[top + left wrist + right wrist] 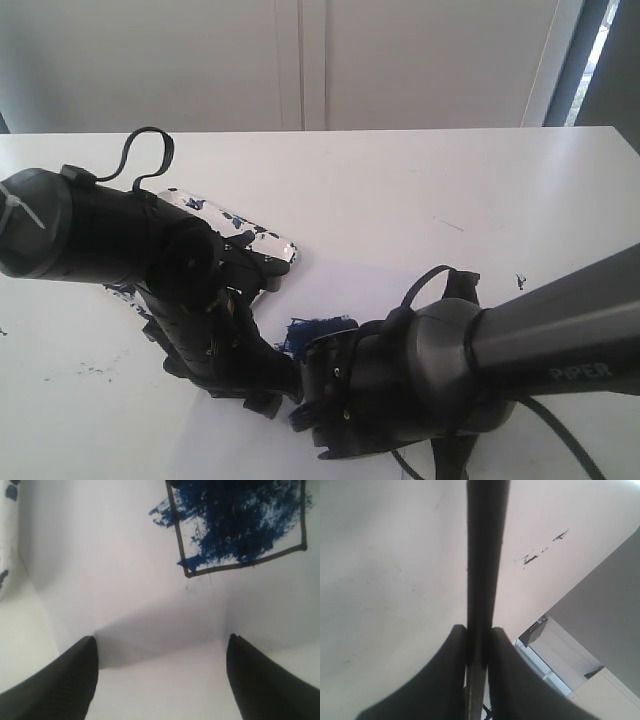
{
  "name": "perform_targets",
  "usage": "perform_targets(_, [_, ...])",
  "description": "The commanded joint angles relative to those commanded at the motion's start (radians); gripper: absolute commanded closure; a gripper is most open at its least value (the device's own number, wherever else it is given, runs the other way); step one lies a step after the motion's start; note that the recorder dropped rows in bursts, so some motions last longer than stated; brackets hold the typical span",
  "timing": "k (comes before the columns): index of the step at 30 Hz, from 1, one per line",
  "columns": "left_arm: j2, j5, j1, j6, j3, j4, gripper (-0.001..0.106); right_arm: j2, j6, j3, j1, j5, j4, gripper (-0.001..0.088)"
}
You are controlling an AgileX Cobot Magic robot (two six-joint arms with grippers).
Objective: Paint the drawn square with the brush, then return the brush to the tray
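Observation:
The drawn square (240, 525) is a black outline on white paper (115, 570), smeared inside with dark blue paint that spills past one side. In the exterior view only a blue patch of the square (320, 328) shows between the two arms. My left gripper (160, 645) is open, its fingers (75, 680) spread wide and low over the paper, short of the square, with nothing between them. My right gripper (479, 630) is shut on the brush (487, 555), a black stick running straight out between the jaws. The brush tip is hidden. The tray (250, 232), white with blue splatters, lies behind the left arm.
The left arm (110, 235) covers much of the tray, and the right arm (480, 350) reaches in from the lower right; their wrists nearly meet near the table's front. Small blue specks (520, 280) mark the white table (420, 190).

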Motion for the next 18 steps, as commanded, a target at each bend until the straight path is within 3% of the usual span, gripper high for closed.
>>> perform_targets(11, [0.000,0.000,0.000,0.000,0.000,0.000,0.030,-0.008,-0.035,0.000,0.005,0.000,0.070,0.0868])
perform_targets(18, [0.000,0.000,0.000,0.000,0.000,0.000,0.030,-0.038,-0.054,0.000,0.071,0.000,0.074,0.0868])
